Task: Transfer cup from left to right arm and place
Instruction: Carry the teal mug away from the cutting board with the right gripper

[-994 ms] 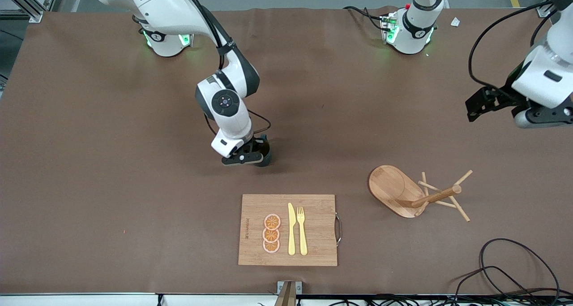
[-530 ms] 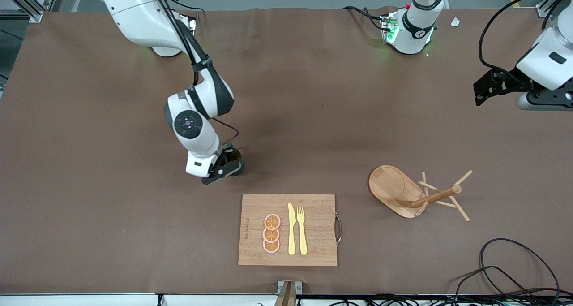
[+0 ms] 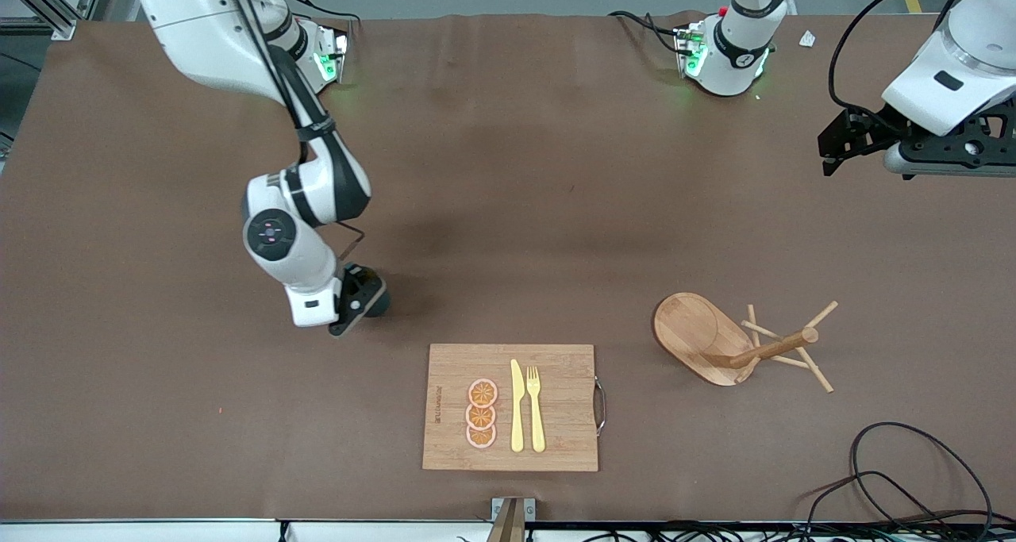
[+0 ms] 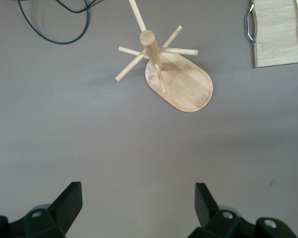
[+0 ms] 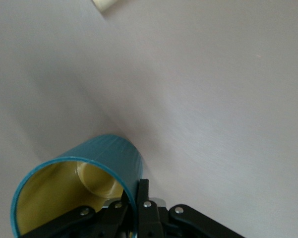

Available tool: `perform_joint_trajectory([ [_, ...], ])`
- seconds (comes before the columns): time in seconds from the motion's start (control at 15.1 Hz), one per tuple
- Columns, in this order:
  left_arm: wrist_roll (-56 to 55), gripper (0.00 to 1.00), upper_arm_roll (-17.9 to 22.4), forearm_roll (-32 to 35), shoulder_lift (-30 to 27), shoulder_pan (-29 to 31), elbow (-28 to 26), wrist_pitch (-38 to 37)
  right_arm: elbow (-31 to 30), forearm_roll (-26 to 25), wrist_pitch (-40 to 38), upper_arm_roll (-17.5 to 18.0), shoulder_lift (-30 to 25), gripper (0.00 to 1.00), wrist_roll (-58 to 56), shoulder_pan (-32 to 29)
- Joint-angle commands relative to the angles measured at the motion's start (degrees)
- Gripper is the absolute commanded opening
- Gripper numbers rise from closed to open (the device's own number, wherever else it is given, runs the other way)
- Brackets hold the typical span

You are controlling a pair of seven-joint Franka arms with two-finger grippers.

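The right tool (image 3: 359, 308) grips the cup (image 3: 376, 304) above the table (image 3: 159, 415).

Cutting board (image 3: 556, 415), cutlery (image 3: 526, 405), upright peg rack (image 3: 738, 342).

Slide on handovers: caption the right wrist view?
Right gripper, jaws shut on the rim of the teal cup, carrying it above the brown table.
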Motion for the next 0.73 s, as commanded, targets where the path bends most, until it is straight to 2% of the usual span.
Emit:
perform_joint_trajectory([
  [0.0, 1.07, 1.0, 0.06, -0.83, -1.03, -0.55, -1.25, 0.58, -9.3, -0.5, 4.98, 1.15, -5.89, 0.0, -15.95, -5.93],
  [0.27, 0.54, 1.0, -0.82, -1.01, -1.03, -0.82, -1.25, -0.74, -18.44, -0.5, 11.14, 1.33, -10.02, 0.0, -32.5, -12.62],
  [0.4, 0.98, 1.0, -0.73, -1.1, -1.03, -0.29, -0.73, -0.74, -20.39, -0.5, 10.62, 1.24, -11.6, 0.0, -38.12, -13.68],
  [0.66, 0.63, 1.0, -0.12, -4.25, -0.16, 0.5, 1.64, -0.83, -20.75, -0.33, 8.61, 1.41, -11.61, 0.02, -56.85, -20.7],
])
